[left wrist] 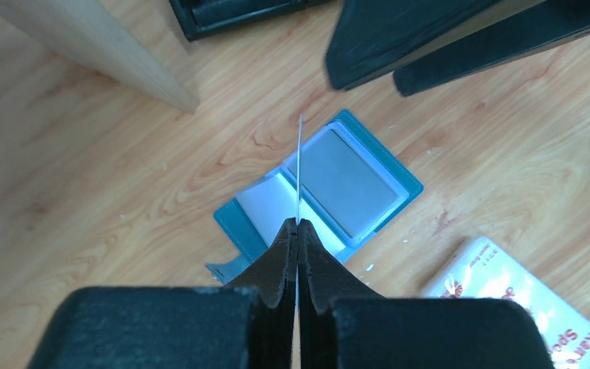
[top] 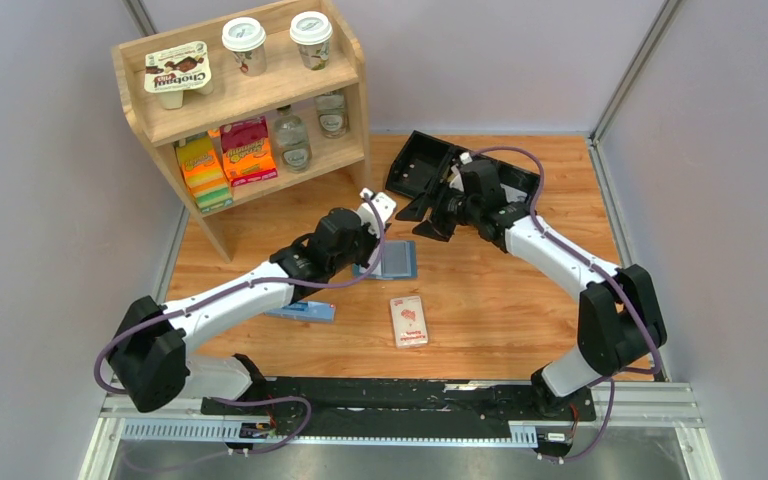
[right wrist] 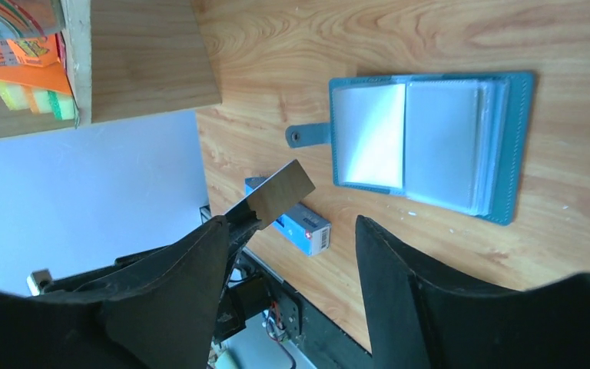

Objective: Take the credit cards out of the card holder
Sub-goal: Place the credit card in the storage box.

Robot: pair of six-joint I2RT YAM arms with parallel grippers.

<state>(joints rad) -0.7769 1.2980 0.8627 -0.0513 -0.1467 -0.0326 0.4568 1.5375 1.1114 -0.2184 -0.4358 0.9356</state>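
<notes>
left fingers (left wrist: 280, 265) clamped on thin dark grey card (right wrist: 276, 192), right fingers (right wrist: 407, 292) apart, teal card holder (top: 397, 260) open flat on wood-grain surface (top: 500, 300)

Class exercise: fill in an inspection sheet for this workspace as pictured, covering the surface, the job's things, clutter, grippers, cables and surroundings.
Surface: wooden table, with a few pale specks near the holder.
Job's things: card holder lies open and flat. The dark grey card is held above it. Whether another card sits inside cannot be told.
Clutter: white pack, pale blue box, black tray.
Grippers: left gripper is shut on the card. Right gripper is open and holds nothing.
Cables: purple cables run along both arms.
Surroundings: wooden shelf holds cups, bottles and packs. Grey walls stand on three sides.
</notes>
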